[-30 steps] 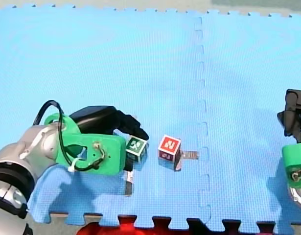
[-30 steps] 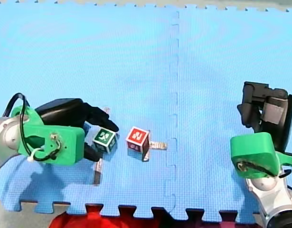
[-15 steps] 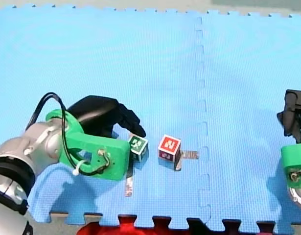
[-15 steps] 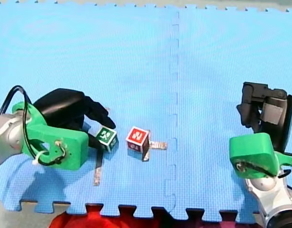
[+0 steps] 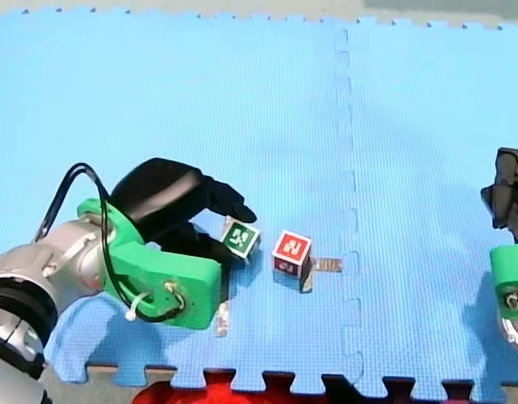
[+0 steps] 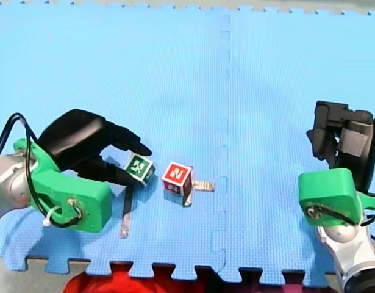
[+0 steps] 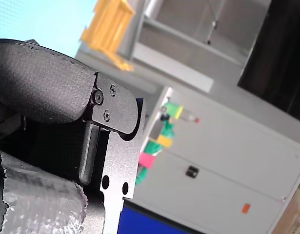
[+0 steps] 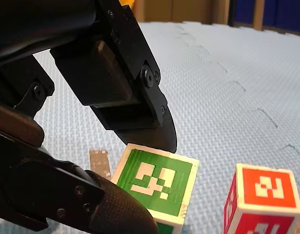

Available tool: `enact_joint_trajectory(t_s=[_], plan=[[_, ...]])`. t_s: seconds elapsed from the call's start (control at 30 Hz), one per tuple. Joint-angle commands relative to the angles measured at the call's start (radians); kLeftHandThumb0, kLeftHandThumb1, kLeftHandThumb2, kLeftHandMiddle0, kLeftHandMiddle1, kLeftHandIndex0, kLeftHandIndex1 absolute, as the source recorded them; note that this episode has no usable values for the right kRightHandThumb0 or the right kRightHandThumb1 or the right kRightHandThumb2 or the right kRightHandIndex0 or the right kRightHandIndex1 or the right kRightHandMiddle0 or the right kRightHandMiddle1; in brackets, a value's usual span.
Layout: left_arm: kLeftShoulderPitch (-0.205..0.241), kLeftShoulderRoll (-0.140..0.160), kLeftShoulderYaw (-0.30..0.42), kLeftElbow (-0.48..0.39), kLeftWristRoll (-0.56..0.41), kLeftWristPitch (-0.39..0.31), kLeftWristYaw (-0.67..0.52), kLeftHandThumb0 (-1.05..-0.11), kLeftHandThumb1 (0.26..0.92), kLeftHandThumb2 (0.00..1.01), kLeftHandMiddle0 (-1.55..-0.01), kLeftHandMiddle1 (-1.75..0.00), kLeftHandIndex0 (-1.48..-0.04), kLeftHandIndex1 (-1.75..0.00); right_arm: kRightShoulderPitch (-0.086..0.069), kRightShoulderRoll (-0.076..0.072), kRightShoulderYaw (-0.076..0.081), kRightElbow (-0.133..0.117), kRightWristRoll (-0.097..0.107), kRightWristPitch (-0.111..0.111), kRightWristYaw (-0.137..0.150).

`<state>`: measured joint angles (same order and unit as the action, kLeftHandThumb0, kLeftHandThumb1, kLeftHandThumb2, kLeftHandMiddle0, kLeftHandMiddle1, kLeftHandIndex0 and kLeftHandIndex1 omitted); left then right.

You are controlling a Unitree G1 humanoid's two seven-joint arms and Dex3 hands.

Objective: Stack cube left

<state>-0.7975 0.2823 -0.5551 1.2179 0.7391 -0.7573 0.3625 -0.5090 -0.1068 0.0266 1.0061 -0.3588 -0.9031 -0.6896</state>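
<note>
Left hand point(image 5: 170, 200) has its fingers pinching the green cube point(image 5: 241, 237), which sits tilted just beside the red cube point(image 5: 291, 252). The second wrist view gets close enough to show a fingertip point(image 8: 150, 132) touching the edge of its marker face. Right hand point(image 6: 341, 135) is over at the mat's point(image 5: 242, 101) right edge.

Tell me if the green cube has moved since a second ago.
Yes. Gripped by the left hand, the green cube has shifted slightly toward the red cube, which stayed put, and now sits higher, tilted. The right hand is near the mat's right edge.

We find bare mat point(image 5: 368, 126) beyond and right of the red cube point(image 5: 291, 251); the left hand point(image 5: 170, 206) gripping the green cube point(image 5: 241, 236) crowds its left.
</note>
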Motion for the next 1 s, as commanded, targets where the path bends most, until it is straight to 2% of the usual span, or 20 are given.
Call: enact_joint_trajectory(t_s=[0.0,0.37,0.43,0.6,0.7,0.97], plan=[[-0.008,0.005,-0.006,0.001,0.007,-0.004,0.014,-0.512,0.819,0.0,-0.93,-1.75,-1.29,-0.01,0.003,-0.005,-0.003,-0.01,0.003,0.004,0.003],[-0.009,0.009,-0.013,0.008,0.013,-0.011,0.036,-0.524,0.814,0.0,-0.96,-1.65,-1.3,-0.01,0.012,0.001,-0.001,-0.014,0.0,0.01,0.004],[-0.025,0.025,0.0,0.004,-0.005,-0.028,0.004,-0.519,0.812,0.0,-0.96,-1.64,-1.3,-0.01,0.014,0.001,-0.001,-0.008,-0.001,0.009,0.001],[-0.062,0.074,0.062,-0.077,-0.107,-0.085,-0.184,-0.512,0.805,0.0,-0.97,-1.64,-1.31,-0.01,0.012,-0.001,0.002,0.018,-0.006,0.001,-0.007],[-0.063,0.074,0.078,-0.111,-0.122,-0.081,-0.2,-0.513,0.801,0.0,-0.97,-1.66,-1.32,-0.01,0.009,0.002,0.005,0.028,-0.008,-0.001,-0.011],[-0.072,0.081,0.08,-0.111,-0.098,-0.101,-0.17,-0.512,0.785,0.0,-0.94,-1.75,-1.34,-0.01,0.004,0.008,0.009,0.04,-0.008,-0.004,-0.012]])
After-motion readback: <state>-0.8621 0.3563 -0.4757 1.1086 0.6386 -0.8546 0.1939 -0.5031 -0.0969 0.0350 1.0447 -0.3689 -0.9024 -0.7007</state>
